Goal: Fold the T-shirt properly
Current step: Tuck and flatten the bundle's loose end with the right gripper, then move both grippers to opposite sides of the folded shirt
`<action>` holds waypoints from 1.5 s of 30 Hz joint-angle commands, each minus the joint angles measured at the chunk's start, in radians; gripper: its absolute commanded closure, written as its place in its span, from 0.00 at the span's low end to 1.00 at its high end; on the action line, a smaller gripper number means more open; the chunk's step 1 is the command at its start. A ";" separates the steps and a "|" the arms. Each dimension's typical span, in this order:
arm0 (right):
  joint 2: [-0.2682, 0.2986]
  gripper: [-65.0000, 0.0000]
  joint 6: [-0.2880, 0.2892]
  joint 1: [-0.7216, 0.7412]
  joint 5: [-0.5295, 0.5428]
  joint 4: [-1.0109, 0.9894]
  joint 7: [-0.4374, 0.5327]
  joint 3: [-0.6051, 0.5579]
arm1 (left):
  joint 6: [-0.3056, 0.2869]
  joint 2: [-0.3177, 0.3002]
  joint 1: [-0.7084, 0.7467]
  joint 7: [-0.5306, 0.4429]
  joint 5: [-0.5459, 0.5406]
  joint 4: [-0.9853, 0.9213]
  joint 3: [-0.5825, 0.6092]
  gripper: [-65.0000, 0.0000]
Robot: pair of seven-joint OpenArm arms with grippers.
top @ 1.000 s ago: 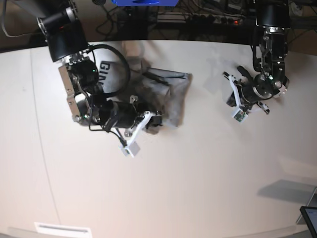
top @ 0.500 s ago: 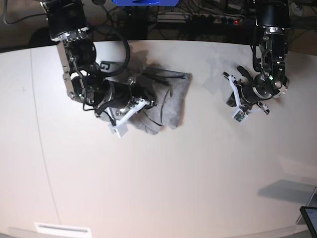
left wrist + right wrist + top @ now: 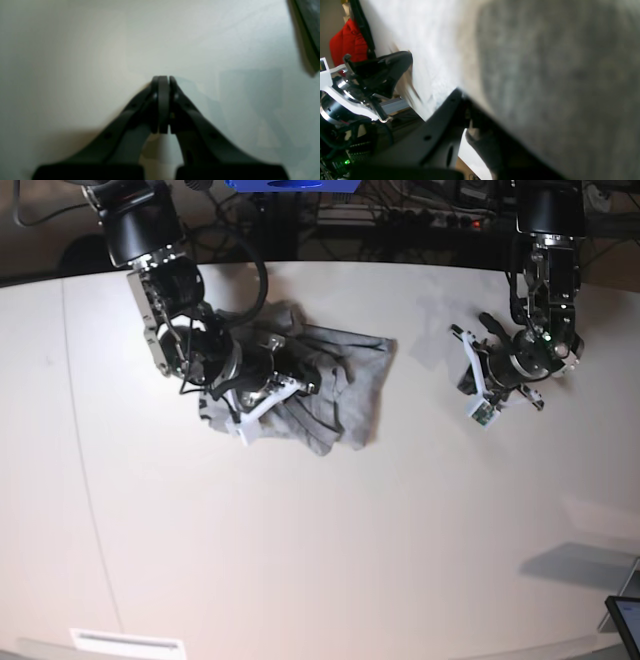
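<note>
The heather-grey T-shirt (image 3: 340, 385) lies crumpled on the white table (image 3: 350, 540), left of centre, with no lettering showing. My right gripper (image 3: 297, 380) is sunk into the shirt's left part. In the right wrist view the grey fabric (image 3: 557, 82) fills the right side and drapes over the gripper (image 3: 463, 100), which is shut on it. My left gripper (image 3: 467, 380) hovers over bare table well to the right of the shirt. In the left wrist view it (image 3: 163, 81) is shut and empty.
Cables and a blue box (image 3: 290, 185) lie beyond the table's far edge. A dark screen corner (image 3: 625, 620) sits at the front right. A dark blurred edge (image 3: 306, 35) shows at the top right of the left wrist view.
My right gripper has moved toward the far side with the shirt in it. The shirt has spread wider and its lettering is now hidden. The left arm has not moved.
</note>
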 commanded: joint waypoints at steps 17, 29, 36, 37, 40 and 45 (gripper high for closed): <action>0.029 1.00 -0.224 0.146 -0.067 0.417 -0.227 -0.002 | -0.005 -0.014 0.149 0.007 0.001 0.297 -0.009 1.00; 0.218 1.00 -0.215 0.178 -0.317 0.348 -0.220 0.080 | -0.005 0.032 0.367 0.006 0.002 0.390 0.006 1.00; 0.220 1.00 -0.103 0.207 -0.508 0.201 -0.171 0.037 | -0.005 0.073 0.324 0.012 0.004 0.363 0.118 1.00; 0.218 1.00 -0.098 0.207 -0.536 0.173 -0.158 0.024 | -0.005 0.078 0.313 0.012 0.004 0.352 0.141 1.00; 0.220 1.00 -0.097 0.212 -0.587 0.117 -0.129 -0.020 | -0.005 0.078 0.297 0.009 0.004 0.341 0.184 1.00; 0.220 1.00 -0.097 0.203 -0.610 0.054 -0.114 -0.043 | -0.005 0.071 0.272 0.012 0.004 0.340 0.195 1.00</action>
